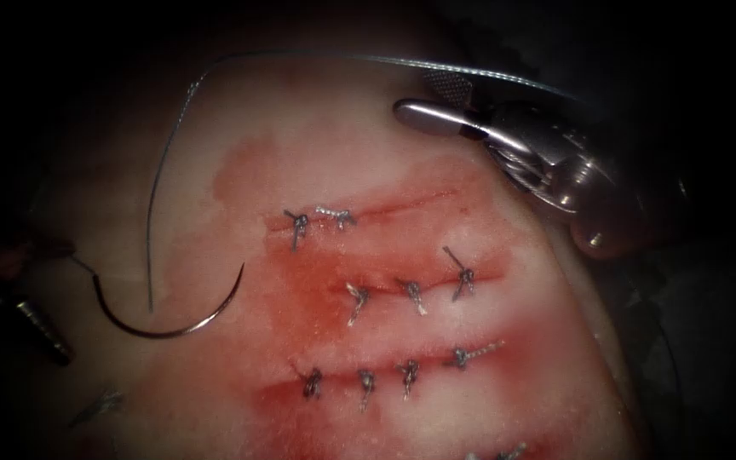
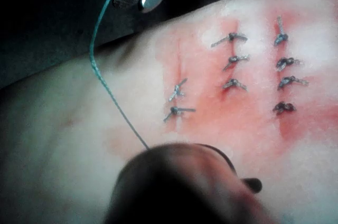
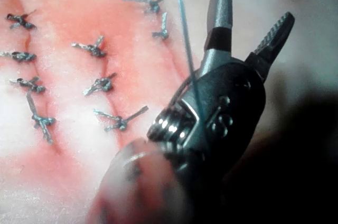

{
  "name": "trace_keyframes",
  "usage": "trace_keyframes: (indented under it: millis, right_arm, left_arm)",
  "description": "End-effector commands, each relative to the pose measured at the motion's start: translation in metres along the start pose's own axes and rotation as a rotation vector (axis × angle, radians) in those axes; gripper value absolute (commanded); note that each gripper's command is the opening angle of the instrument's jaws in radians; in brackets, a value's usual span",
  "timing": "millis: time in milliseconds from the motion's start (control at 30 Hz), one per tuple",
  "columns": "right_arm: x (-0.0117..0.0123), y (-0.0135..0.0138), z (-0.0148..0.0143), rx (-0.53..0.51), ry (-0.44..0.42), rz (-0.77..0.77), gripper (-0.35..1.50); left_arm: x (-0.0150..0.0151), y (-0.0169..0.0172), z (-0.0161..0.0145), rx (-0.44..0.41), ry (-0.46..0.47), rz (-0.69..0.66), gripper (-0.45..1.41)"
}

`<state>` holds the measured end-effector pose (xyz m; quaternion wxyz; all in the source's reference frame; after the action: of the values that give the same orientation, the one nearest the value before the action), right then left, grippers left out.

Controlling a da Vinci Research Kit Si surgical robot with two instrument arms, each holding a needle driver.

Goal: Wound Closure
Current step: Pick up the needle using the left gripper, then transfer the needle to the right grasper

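We locate the needle (image 1: 182, 319) lying free on the tissue (image 1: 240, 128), left of the stitched cuts (image 1: 402, 204), not embedded. The thread (image 1: 163, 162) arcs up from it and across to the right pincer (image 1: 432, 98), whose jaws are spread and hold nothing; the thread passes over its wrist. The left pincer (image 1: 40, 328) sits at the tissue's left edge; we cannot tell its state.
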<state>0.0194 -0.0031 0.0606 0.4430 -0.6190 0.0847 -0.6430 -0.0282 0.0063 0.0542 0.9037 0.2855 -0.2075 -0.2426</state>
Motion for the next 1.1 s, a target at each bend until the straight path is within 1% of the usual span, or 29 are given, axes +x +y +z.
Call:
trace_keyframes:
  millis: [33, 67, 133, 233, 300, 333, 400, 500, 633, 733, 800, 833, 1033, 1067, 1100]
  right_arm:
    - [0.0008, 0.0003, 0.0007, -0.001, -0.002, 0.008, 1.43]
    - [0.0008, 0.0003, 0.0007, -0.001, -0.002, 0.007, 1.43]
    - [0.001, 0.0004, 0.0008, 0.0, -0.003, 0.006, 1.43]
    - [0.0014, 0.0006, 0.001, 0.002, -0.005, 0.004, 1.43]
    - [0.0016, 0.0007, 0.0011, 0.003, -0.006, 0.008, 1.43]
    - [0.0017, 0.0008, 0.0012, 0.004, -0.007, 0.007, 1.43]
    - [0.0018, 0.0008, 0.0012, 0.005, -0.008, 0.007, 1.43]
    - [0.002, 0.0009, 0.0014, 0.006, -0.009, 0.011, 1.43]
    - [0.0022, 0.001, 0.0014, 0.007, -0.01, 0.016, 1.43]
    - [0.0023, 0.0011, 0.0015, 0.008, -0.01, 0.015, 1.43]
    - [0.0023, 0.0011, 0.0015, 0.008, -0.01, 0.015, 1.43]
    - [0.0023, 0.0012, 0.0015, 0.008, -0.01, 0.015, 1.43]
    - [0.0024, 0.0013, 0.0016, 0.01, -0.011, 0.021, 1.43]
    - [0.0024, 0.0013, 0.0017, 0.01, -0.011, 0.021, 1.43]
    - [0.0024, 0.0014, 0.0017, 0.01, -0.011, 0.021, 1.43]
  left_arm:
    - [-0.0009, 0.0009, 0.0007, -0.005, -0.007, -0.018, 0.83]
    - [-0.0011, 0.0011, 0.0009, 0.004, -0.002, -0.066, 0.78]
    - [-0.0014, 0.0012, 0.0016, 0.003, -0.001, -0.087, 0.66]
    - [-0.0024, 0.0007, 0.0031, 0.021, 0.009, 0.027, 0.57]
    - [-0.0032, 0.0002, 0.0043, 0.039, 0.018, 0.05, 0.59]
    - [-0.0036, -0.0004, 0.0056, 0.056, 0.026, 0.07, 0.61]
    - [-0.0036, -0.0006, 0.0062, 0.057, 0.027, 0.076, 0.61]
    - [-0.003, -0.0008, 0.0079, 0.053, 0.028, 0.081, 0.61]
    - [-0.0019, -0.0001, 0.0097, 0.039, 0.024, 0.115, 0.66]
    - [-0.0012, 0.0005, 0.0105, 0.058, 0.034, 0.123, 0.47]
    - [-0.0007, 0.0006, 0.0106, 0.07, 0.04, 0.128, 0.05]
    - [-0.0006, 0.0006, 0.0104, 0.075, 0.042, 0.129, -0.45]
    - [-0.0015, 0.0008, 0.009, 0.088, 0.046, 0.129, -0.45]
    - [-0.0017, 0.0008, 0.0088, 0.086, 0.043, 0.14, -0.45]
    - [-0.0019, 0.0008, 0.0084, 0.076, 0.033, 0.193, -0.45]
